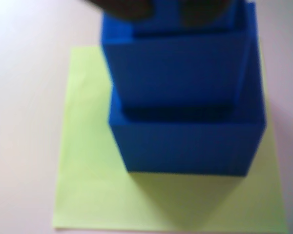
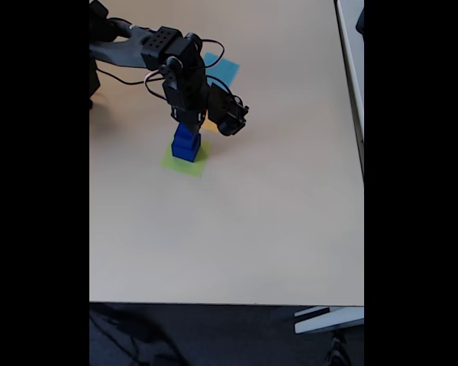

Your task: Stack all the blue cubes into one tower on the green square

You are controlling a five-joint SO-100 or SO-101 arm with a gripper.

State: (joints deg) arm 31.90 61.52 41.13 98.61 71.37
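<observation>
Where the wrist view starts at left: pale table (image 1: 24, 97), then green square (image 1: 88, 195) lying flat. On the square, toward its right and far side: large cube (image 1: 185, 146), dark blue, glossy. Stacked on it: medium cube (image 1: 176, 73), set back so a narrow ledge of the large cube shows in front. At the top edge: sliver of small cube (image 1: 168, 14) between two dark blurred finger shapes; contact with it unclear, too blurred to tell. Shadow across the square in front of the tower.

Seen from the fixed view, left to right: black arm (image 2: 137, 46) reaching in from upper left, wires looping off it. Below its wrist: gripper (image 2: 187, 122) pointing down onto the tower (image 2: 186, 143), fingers at the top cube; how far open, cannot tell. Tower upright on the green square (image 2: 172, 162). Just right and behind: orange square, partly hidden by the arm; light blue square farther back. Bare beige table (image 2: 275, 213) beyond.
</observation>
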